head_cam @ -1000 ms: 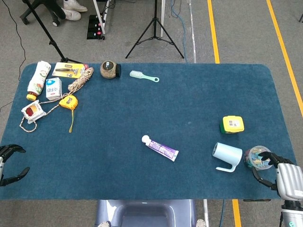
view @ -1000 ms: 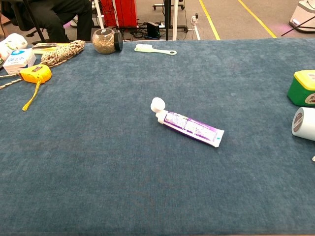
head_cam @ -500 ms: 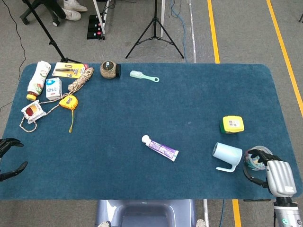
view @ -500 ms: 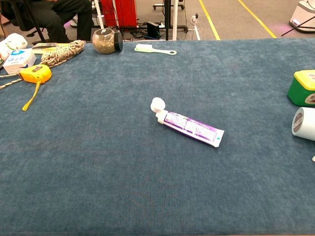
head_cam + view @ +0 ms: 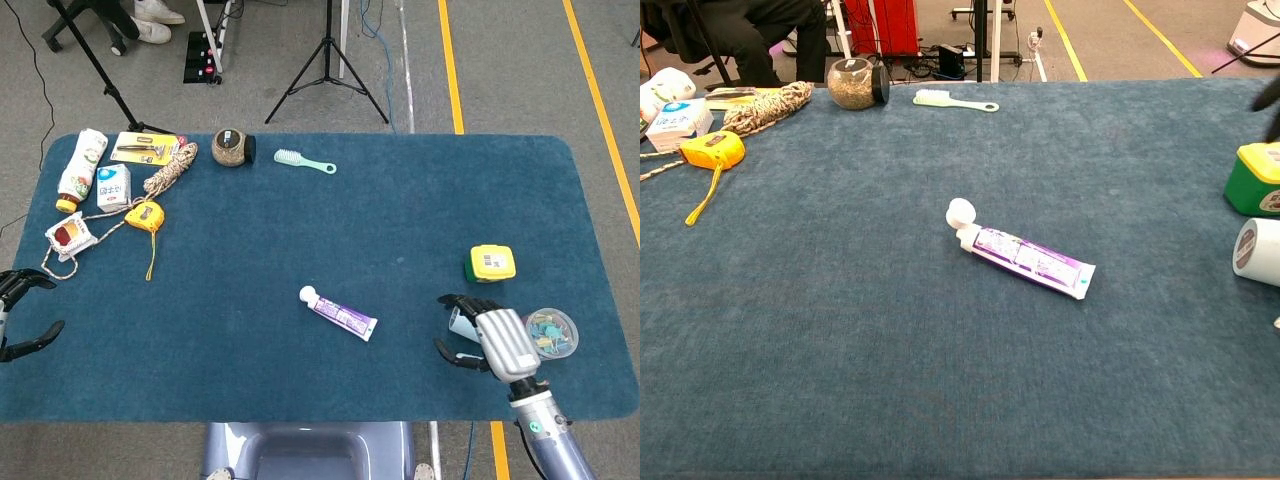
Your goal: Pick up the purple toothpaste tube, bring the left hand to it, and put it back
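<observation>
The purple toothpaste tube (image 5: pixel 341 314) (image 5: pixel 1026 254) lies flat on the blue table, white cap pointing to the back left. My right hand (image 5: pixel 490 340) hovers at the front right, over the pale blue cup, fingers spread toward the tube and holding nothing. It stands well to the right of the tube. A dark fingertip (image 5: pixel 1270 95) shows at the right edge of the chest view. My left hand (image 5: pixel 20 312) is at the table's front left edge, fingers apart and empty, far from the tube.
A pale blue cup (image 5: pixel 1258 251) and a yellow-green box (image 5: pixel 490 263) sit right of the tube; a clear cup of clips (image 5: pixel 552 333) lies beside my right hand. At the back left are a yellow tape measure (image 5: pixel 144 214), rope, bottle, jar (image 5: pixel 230 147) and a brush (image 5: pixel 303 161).
My right hand has moved left from the front right corner over the pale blue cup, toward the tube. The left hand shifted slightly. The tube has not moved.
</observation>
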